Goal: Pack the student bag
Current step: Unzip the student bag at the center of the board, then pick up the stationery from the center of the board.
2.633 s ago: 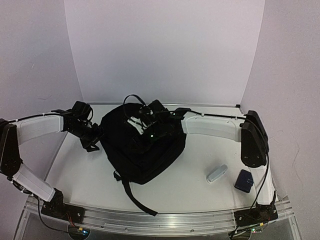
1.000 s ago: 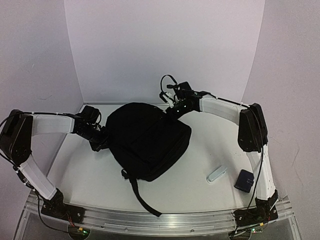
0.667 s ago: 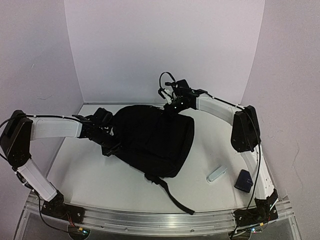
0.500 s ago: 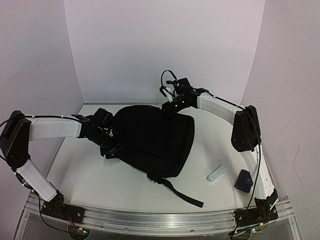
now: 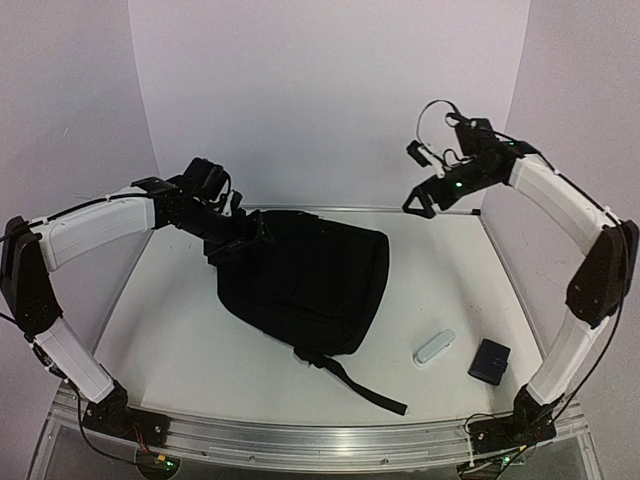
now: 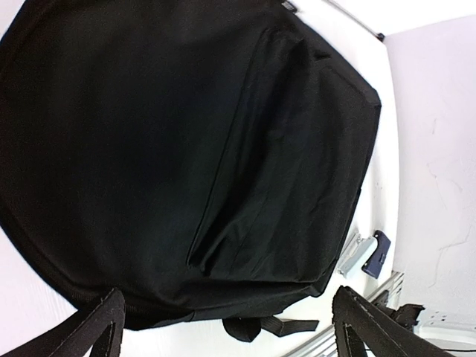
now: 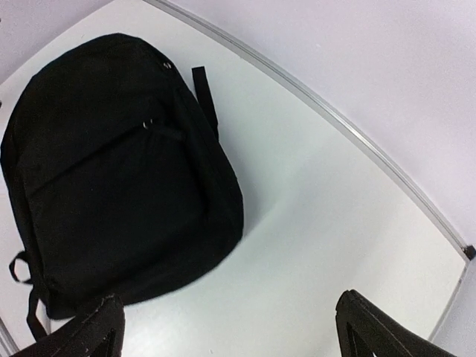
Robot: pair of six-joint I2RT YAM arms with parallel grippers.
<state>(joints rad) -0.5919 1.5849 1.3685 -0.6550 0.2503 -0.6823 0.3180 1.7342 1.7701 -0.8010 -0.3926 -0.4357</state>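
The student bag (image 5: 305,280) is a large black backpack lying flat mid-table, one strap (image 5: 365,388) trailing toward the front edge. My left gripper (image 5: 243,238) hovers above the bag's left end, open and holding nothing. In the left wrist view the student bag (image 6: 186,149) fills the frame beneath the open left gripper (image 6: 234,331). My right gripper (image 5: 422,200) is raised near the back right wall, open and empty. From the right wrist the student bag (image 7: 111,178) lies below and to the left of the right gripper (image 7: 230,335), apart from it, its zip pulls showing.
A small white oblong item (image 5: 435,347) and a dark-blue pouch (image 5: 489,360) lie at the front right of the table. Both also show past the bag: the white item (image 6: 353,253) and the pouch (image 6: 376,251). The table's back rim (image 7: 335,119) meets the wall.
Both grippers opened and let go of the bag. The right arm rose and swung to the back right; the left lifted up off the bag's left edge. The bag now lies flat.
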